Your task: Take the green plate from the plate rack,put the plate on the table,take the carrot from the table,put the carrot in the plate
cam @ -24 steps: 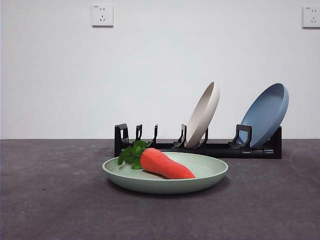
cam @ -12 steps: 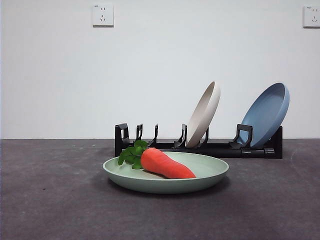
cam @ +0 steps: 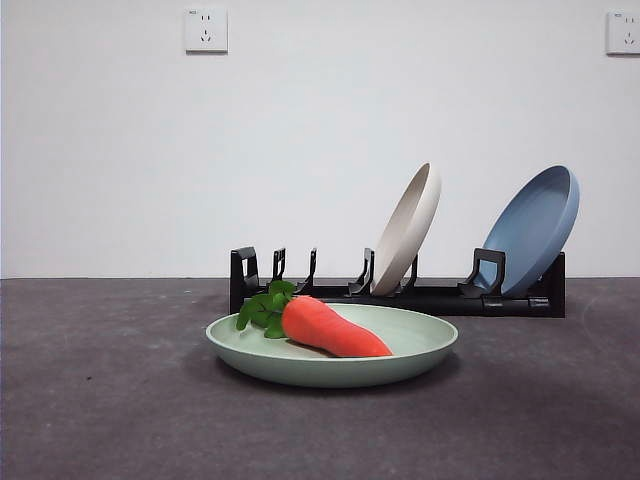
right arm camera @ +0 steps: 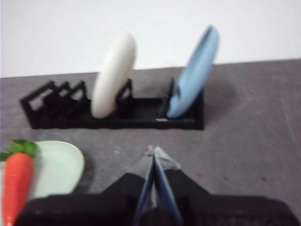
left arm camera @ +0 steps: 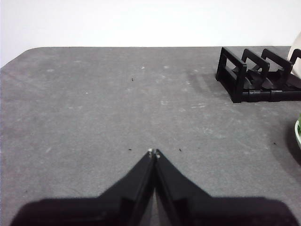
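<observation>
The green plate [cam: 400,352] lies flat on the table [cam: 100,400] in front of the plate rack [cam: 420,297]. The carrot [cam: 330,328] rests inside it, its leaves pointing left. In the right wrist view the green plate [right arm camera: 59,167] and the carrot [right arm camera: 15,181] show beside the plate rack [right arm camera: 113,117]; my right gripper [right arm camera: 153,151] is shut and empty, well away from them. My left gripper [left arm camera: 154,152] is shut and empty above bare table, with the plate rack's end [left arm camera: 244,77] off to one side. Neither arm shows in the front view.
A beige plate [cam: 405,230] and a blue plate [cam: 530,230] lean in the rack's slots. The rack's left slots hold nothing. A white wall with two sockets stands behind the table.
</observation>
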Controlling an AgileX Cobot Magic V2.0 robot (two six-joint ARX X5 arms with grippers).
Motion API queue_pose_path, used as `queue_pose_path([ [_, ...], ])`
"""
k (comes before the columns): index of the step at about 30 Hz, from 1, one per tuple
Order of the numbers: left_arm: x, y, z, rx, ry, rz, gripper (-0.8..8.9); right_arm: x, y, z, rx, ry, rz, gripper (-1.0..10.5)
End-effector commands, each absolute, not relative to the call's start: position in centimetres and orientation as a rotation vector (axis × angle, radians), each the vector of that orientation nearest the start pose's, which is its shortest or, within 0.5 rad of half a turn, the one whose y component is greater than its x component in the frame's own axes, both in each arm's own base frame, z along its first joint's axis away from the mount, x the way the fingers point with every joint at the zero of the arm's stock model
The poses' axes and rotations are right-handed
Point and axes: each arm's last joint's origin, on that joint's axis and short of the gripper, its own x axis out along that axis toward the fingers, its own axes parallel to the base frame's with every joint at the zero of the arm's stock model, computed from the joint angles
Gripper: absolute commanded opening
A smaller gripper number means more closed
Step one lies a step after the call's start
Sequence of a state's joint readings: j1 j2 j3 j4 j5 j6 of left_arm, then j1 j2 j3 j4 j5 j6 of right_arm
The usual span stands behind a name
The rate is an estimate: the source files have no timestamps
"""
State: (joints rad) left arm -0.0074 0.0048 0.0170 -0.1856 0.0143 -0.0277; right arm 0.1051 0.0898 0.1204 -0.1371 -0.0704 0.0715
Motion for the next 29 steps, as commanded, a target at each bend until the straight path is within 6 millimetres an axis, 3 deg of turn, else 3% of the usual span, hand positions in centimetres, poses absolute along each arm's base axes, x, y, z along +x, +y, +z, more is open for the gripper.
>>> queue_pose_path([
  [1, 9.6, -0.1, 14.7, -0.038, 0.180, -0.022, -0.03, 9.6, 1.2, 17.2, 0.087, 0.122, 0.159, 0.0],
  [11, 9.6, -0.1, 14.7, -0.038, 0.180, -0.022, -0.03, 9.5, 1.2, 14.8, 0.099, 0.186, 0.156, 0.0],
  [17, 9.6, -0.1, 14.7, -0.038, 0.180, -0.022, -0.03, 9.5, 1.2, 14.8, 0.194, 0.192, 0.150, 0.0],
  [29, 9.6, -0.1, 14.7, -0.038, 0.180, -0.022, -0.03, 9.5, 1.1, 14.8, 0.191, 0.189, 0.133, 0.0],
])
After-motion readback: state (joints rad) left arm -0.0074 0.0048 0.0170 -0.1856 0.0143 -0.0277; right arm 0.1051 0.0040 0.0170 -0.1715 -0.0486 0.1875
